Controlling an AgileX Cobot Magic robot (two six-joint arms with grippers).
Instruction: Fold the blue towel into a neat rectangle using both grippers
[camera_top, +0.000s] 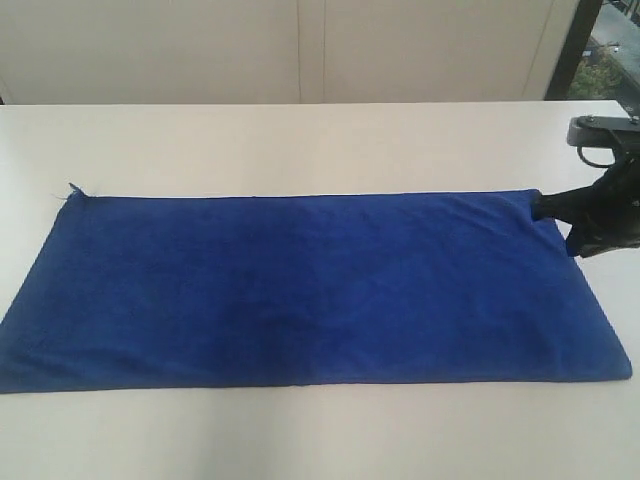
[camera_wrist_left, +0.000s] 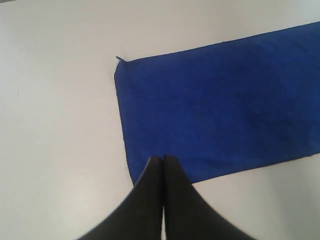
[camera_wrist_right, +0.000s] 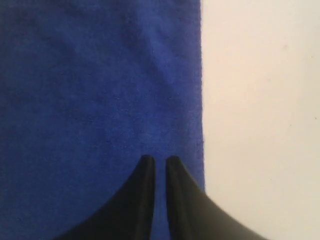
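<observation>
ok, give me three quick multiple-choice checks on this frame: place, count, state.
1. In the exterior view, the right gripper is at the blue towel's: A far right corner; B middle; C near left corner.
2. Grippers visible in the exterior view: A none; B one; C two.
3. The towel is: A rolled up; B heaped; C spread flat.
Answers: 1 A, its dark tip sits at that corner. 2 B, only the right one shows. 3 C, it lies flat on the white table.

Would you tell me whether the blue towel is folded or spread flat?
Spread flat: the blue towel lies as one rectangle on the table, nothing doubled over.
</observation>
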